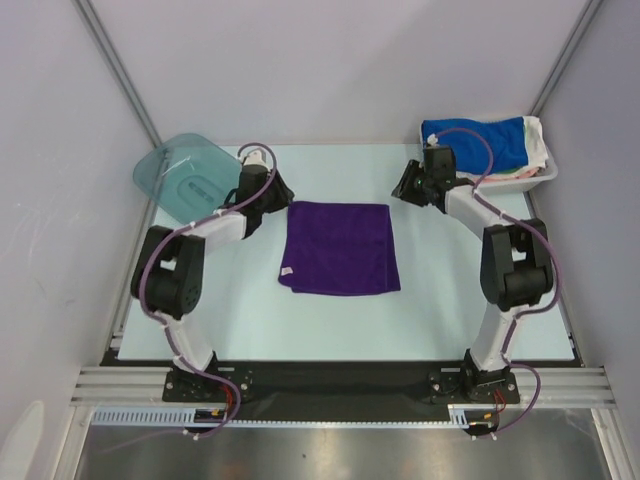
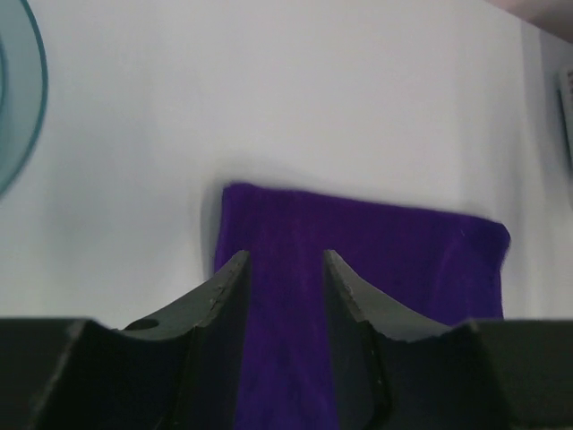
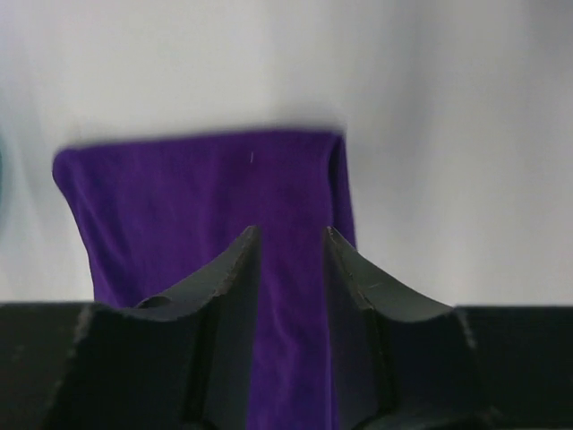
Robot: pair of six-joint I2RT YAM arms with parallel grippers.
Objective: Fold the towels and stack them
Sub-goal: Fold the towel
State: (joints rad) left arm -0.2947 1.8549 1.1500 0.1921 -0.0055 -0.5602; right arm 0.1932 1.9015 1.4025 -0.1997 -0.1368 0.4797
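A dark purple towel (image 1: 340,247) lies folded flat in the middle of the table, with a small white tag at its near left corner. It also shows in the left wrist view (image 2: 376,260) and the right wrist view (image 3: 197,206). My left gripper (image 1: 278,192) hovers off the towel's far left corner, open and empty (image 2: 285,260). My right gripper (image 1: 405,183) hovers off its far right corner, open and empty (image 3: 293,235). A royal blue towel (image 1: 475,140) lies on top in a white bin (image 1: 548,176). The green towel is not clearly visible.
A teal see-through lid (image 1: 185,172) lies at the far left, close behind my left arm. A white cloth (image 1: 537,140) and thin edges of other cloths sit under the blue towel in the bin. Grey walls enclose the table's far and side edges.
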